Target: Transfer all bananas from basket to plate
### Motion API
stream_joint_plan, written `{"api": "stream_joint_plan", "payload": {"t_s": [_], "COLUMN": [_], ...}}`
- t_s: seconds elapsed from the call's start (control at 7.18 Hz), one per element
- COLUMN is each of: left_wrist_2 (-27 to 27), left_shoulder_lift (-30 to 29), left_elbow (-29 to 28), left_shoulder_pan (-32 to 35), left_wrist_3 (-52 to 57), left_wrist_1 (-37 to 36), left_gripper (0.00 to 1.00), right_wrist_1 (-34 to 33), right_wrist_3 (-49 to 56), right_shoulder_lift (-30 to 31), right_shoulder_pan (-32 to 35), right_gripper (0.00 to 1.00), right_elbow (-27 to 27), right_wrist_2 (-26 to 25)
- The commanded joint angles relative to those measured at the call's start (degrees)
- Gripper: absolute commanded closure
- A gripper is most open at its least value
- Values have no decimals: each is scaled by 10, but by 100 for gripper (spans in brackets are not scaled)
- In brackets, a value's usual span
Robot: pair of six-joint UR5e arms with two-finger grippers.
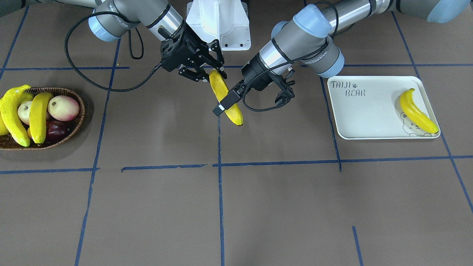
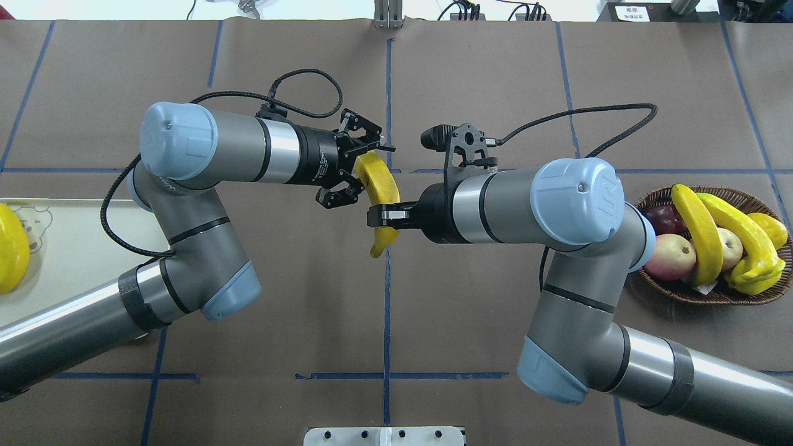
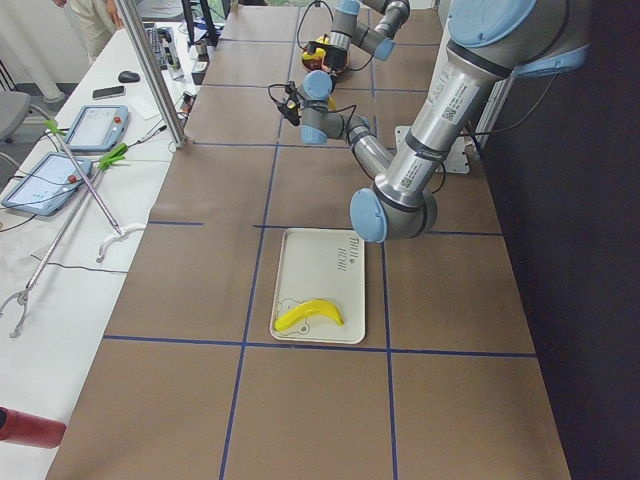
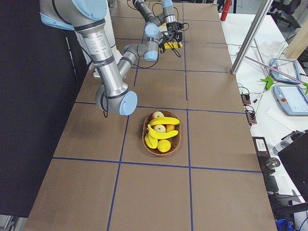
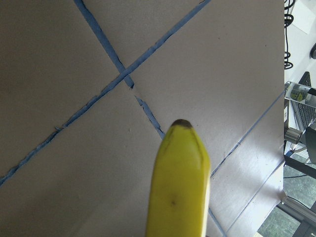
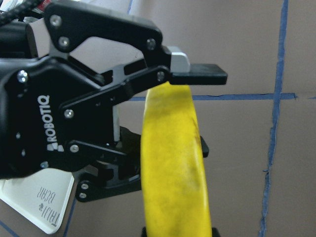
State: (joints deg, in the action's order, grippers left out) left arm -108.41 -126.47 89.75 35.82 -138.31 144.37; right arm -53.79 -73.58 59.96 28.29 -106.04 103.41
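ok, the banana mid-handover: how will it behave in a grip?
Probably stiff: the banana, held by the right gripper, the left gripper still open around it, juts past them without drooping. Its skin looks smooth, so it may pivot or slip in the grip. Being curved, it likely rocks rather than rolls on the plate.

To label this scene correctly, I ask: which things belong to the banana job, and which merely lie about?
Job: long curved yellow banana, in the right gripper, left gripper around it; second banana on the pale cream rectangular plate; two bananas in the brown woven wicker basket.
Lying about, in the basket: two round pink-cream fruits; dark red fruit; plump yellow fruit.
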Motion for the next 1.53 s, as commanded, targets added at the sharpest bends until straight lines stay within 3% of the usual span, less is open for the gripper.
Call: {"api": "stream_joint_plan", "payload": {"t_s": [0.0, 0.28, 0.42, 0.56, 0.84, 1.11, 1.39], "left_wrist_2": [1, 1, 1, 1, -4, -101, -136], "left_shoulder_lift": [3, 3, 7, 25, 76, 152, 273], "left_elbow": [0, -1, -1, 0, 8, 8, 13], "left_shoulder_pan": [5, 8, 9, 9, 26, 111, 165], "left_wrist_3": [-10, -11, -5, -1, 57, 151, 287], "left_wrist_1": [0, 0, 0, 4, -1, -12, -15], "left_gripper": [100, 100, 100, 100, 100, 100, 100], "right_wrist_1": [-1, 0, -12, -49, -152, -259, -335], "right_wrist_3": [-7, -7, -8, -8, 2, 44, 161], "right_shoulder_lift": [0, 0, 2, 5, 10, 15, 53], "right_shoulder_pan": [0, 4, 31, 67, 102, 133, 163], "right_gripper": [2, 1, 1, 1, 1, 1, 1], "right_elbow": [0, -1, -5, -14, -22, -23, -42], "right_wrist_2": [0, 10, 64, 129, 152, 153, 159]}}
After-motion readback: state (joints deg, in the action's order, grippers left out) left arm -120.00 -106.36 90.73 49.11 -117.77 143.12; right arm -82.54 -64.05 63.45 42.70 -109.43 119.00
